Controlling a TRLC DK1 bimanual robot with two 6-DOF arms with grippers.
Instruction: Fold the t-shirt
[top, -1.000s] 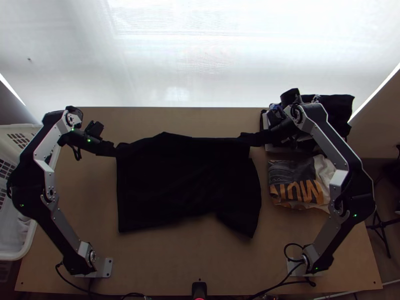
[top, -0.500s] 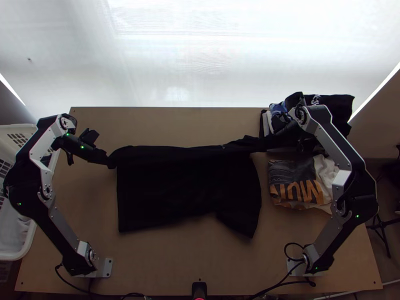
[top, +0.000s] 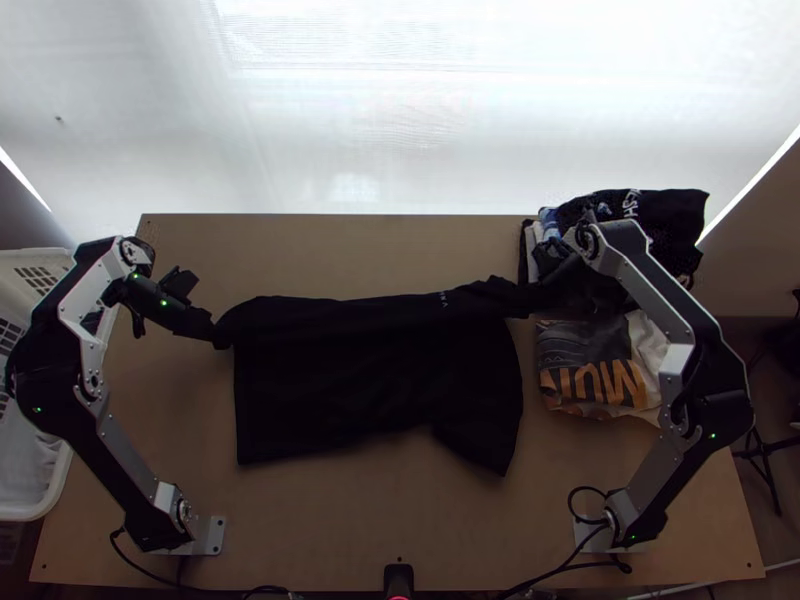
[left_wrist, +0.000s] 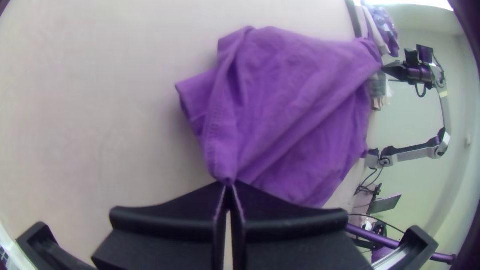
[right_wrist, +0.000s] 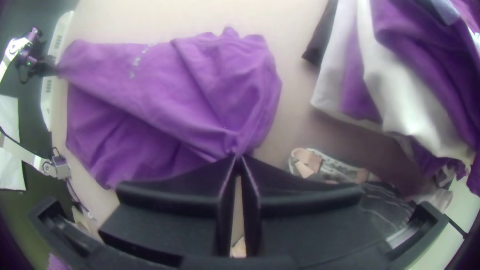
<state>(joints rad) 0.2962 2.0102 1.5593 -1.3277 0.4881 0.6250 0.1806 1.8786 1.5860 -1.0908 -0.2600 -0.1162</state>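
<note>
In the top view the black t-shirt (top: 375, 385) lies mid-table, its far part lifted and drawn over the rest. My left gripper (top: 222, 332) holds its far left corner, and my right gripper (top: 530, 295) holds the far right end. The shirt (left_wrist: 295, 100) looks purple in the left wrist view, where my left gripper (left_wrist: 228, 186) is shut on a folded edge. In the right wrist view the shirt (right_wrist: 165, 100) gathers into creases at the tips of my right gripper (right_wrist: 238, 159), which is shut on it. Small lettering shows on the lifted part.
A pile of dark and light clothes (top: 660, 225) lies at the table's far right, with a grey and white printed garment (top: 590, 370) nearer. A white basket (top: 30, 480) stands at the left edge. Bare wood (top: 330, 530) lies nearer than the shirt.
Both grippers have come nearer the table's near edge, the left one also a little outward, drawing the shirt's far edge with them. The lettering has come into sight. The right gripper first moved right.
</note>
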